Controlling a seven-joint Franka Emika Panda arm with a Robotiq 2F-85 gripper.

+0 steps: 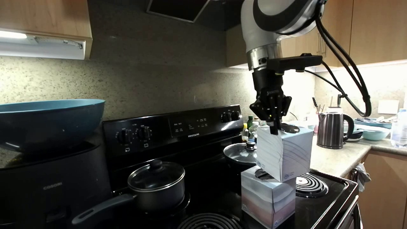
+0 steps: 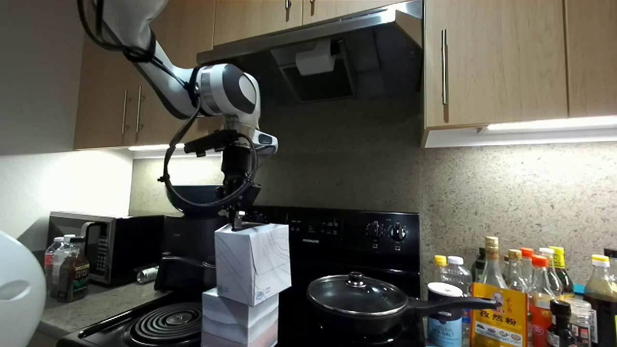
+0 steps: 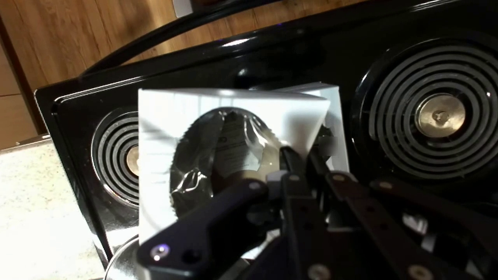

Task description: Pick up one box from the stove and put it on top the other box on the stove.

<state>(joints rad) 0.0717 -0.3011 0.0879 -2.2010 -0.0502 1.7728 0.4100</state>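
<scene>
Black stove (image 1: 310, 205), foot of an exterior view; lower box (image 1: 268, 200), lower right of centre, stands on it; upper box (image 1: 283, 156), askew above, contact unclear; gripper (image 1: 276, 127), jaws pinch the upper box's top edge; metal kettle (image 1: 331, 130), farther back, right of frame

- 2 tissue boxes (image 1: 279, 156) (image 1: 265, 202)
- 2 bare coil burners (image 3: 439, 115) (image 3: 115, 157)
- 4 stove knobs (image 1: 144, 133)
- 1 saucepan (image 1: 160, 199)
- 1 frying pan (image 2: 356, 324)
- 2 glass lids (image 1: 155, 176) (image 2: 356, 296)
- 1 microwave (image 2: 120, 246)
- 1 gripper (image 3: 302, 153)

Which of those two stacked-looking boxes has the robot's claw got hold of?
The upper box, pale with thin curved lines: the gripper pinches it at the top edge. The lower box, with wavy pinkish bands, is beneath, ungripped.
</scene>
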